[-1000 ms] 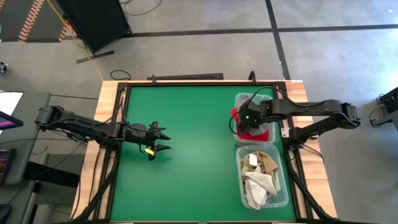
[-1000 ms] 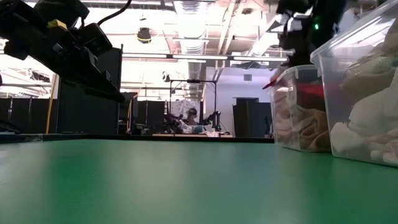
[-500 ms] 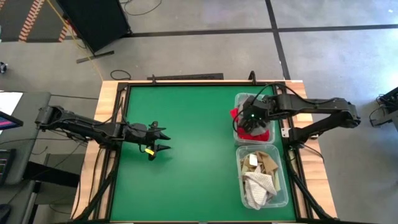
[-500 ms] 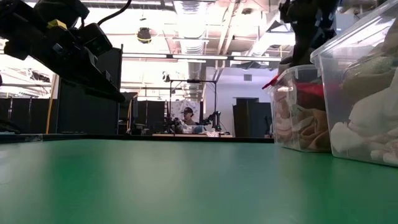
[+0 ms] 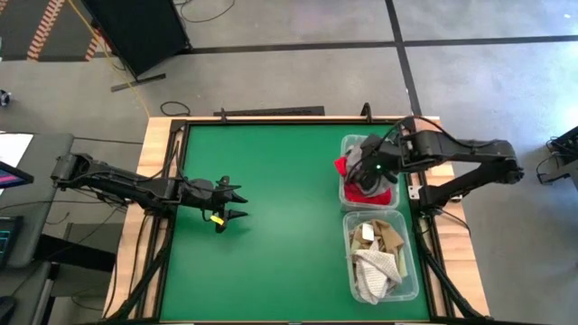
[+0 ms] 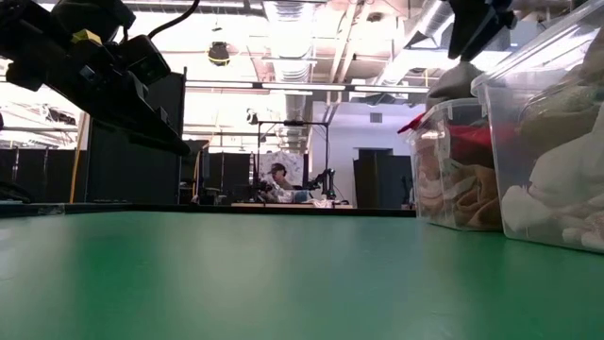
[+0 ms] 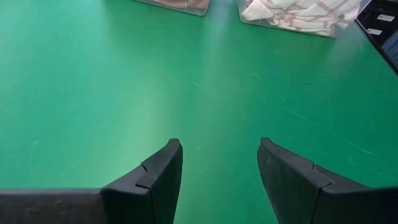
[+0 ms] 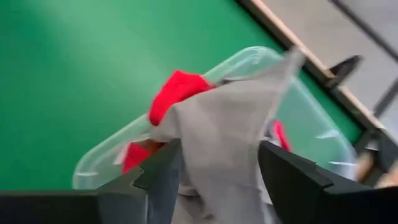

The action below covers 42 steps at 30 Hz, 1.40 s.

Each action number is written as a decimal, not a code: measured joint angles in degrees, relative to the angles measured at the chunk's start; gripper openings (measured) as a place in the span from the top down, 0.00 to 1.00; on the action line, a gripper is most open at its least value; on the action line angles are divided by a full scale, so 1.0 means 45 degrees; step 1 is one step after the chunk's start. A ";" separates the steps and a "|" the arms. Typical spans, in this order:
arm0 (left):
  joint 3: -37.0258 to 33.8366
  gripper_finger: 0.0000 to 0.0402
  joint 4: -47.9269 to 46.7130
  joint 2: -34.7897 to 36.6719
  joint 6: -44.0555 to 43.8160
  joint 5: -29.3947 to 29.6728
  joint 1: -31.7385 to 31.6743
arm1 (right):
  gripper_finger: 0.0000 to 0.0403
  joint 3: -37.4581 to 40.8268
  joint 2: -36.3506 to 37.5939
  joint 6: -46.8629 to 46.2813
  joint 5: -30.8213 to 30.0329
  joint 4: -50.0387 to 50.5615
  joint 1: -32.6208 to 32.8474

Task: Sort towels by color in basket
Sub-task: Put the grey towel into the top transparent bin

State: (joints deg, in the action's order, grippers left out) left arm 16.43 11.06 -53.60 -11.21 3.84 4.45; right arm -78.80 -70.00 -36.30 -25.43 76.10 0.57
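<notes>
The left gripper hovers over the desk near its left edge, its 2 fingers spread apart with nothing between them. The right gripper hangs above the desk's right edge, arm bent, fingers clamping a grey towel.

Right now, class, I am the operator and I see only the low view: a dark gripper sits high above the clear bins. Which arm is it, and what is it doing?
Observer: It is the right gripper, above the far bin, the one with the red towels.
Operator: Does it hold anything?
Observer: Yes, a grey towel is pinched between its fingers and hangs over that bin.
Operator: And the left arm?
Observer: The left gripper hovers open and empty over the bare green mat, well away from both bins.
</notes>
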 joint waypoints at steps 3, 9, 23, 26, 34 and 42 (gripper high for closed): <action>0.0000 0.51 0.0001 0.0000 -0.0003 0.0002 0.0000 | 0.44 -0.0538 0.0000 -0.0165 -0.0764 0.0800 0.0155; 0.0000 0.51 0.0018 0.0000 0.0086 0.0233 0.0000 | 0.55 -0.0956 -0.0003 0.0187 -0.1950 0.0334 0.0927; 0.0000 0.51 0.0089 0.0000 0.0181 0.0447 0.0005 | 0.95 0.2040 -0.0344 0.0006 -0.1619 -0.0662 0.0615; 0.0000 0.51 0.0089 0.0000 0.0161 0.0449 0.0005 | 0.95 0.2985 -0.0336 -0.0027 -0.1622 -0.1011 0.0201; 0.0000 0.51 0.0090 0.0000 0.0099 0.0447 0.0005 | 0.96 0.5545 -0.0335 0.0285 -0.0101 -0.3766 -0.0694; 0.0000 0.51 0.0084 0.0000 0.0082 0.0452 0.0005 | 0.96 0.7363 -0.0315 0.0386 0.0613 -0.5852 -0.1251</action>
State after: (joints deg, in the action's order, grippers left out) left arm 16.43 11.44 -53.60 -10.84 5.87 4.47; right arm -45.66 -71.42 -34.57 -22.67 49.77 -5.06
